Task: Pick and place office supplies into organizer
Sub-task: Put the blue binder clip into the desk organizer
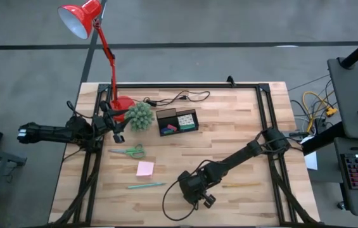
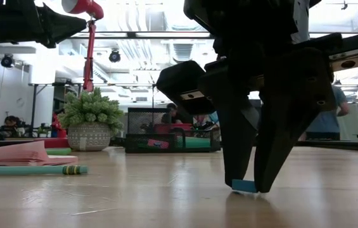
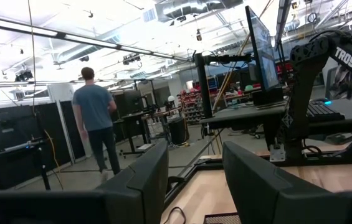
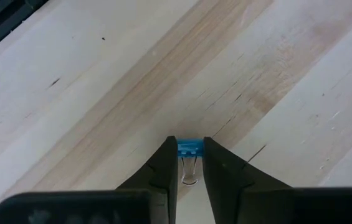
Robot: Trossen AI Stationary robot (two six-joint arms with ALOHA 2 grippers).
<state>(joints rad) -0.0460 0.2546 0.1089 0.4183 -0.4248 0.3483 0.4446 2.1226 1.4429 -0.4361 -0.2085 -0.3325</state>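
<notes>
Right gripper (image 4: pixel 189 163) down at the table (image 1: pixel 242 126) near its front edge, pinching a blue binder clip (image 4: pixel 188 148). Left gripper (image 3: pixel 191 180) part open, empty, raised beside the lamp base (image 1: pixel 123 104). Organizer (image 1: pixel 177 121) well apart.

"TROSSEN" on the right arm (image 3: pixel 325 68)

My right gripper (image 4: pixel 190 163) has its fingers pinched on a little blue binder clip (image 4: pixel 189 149), down on the wooden table (image 4: pixel 101 93).
</notes>
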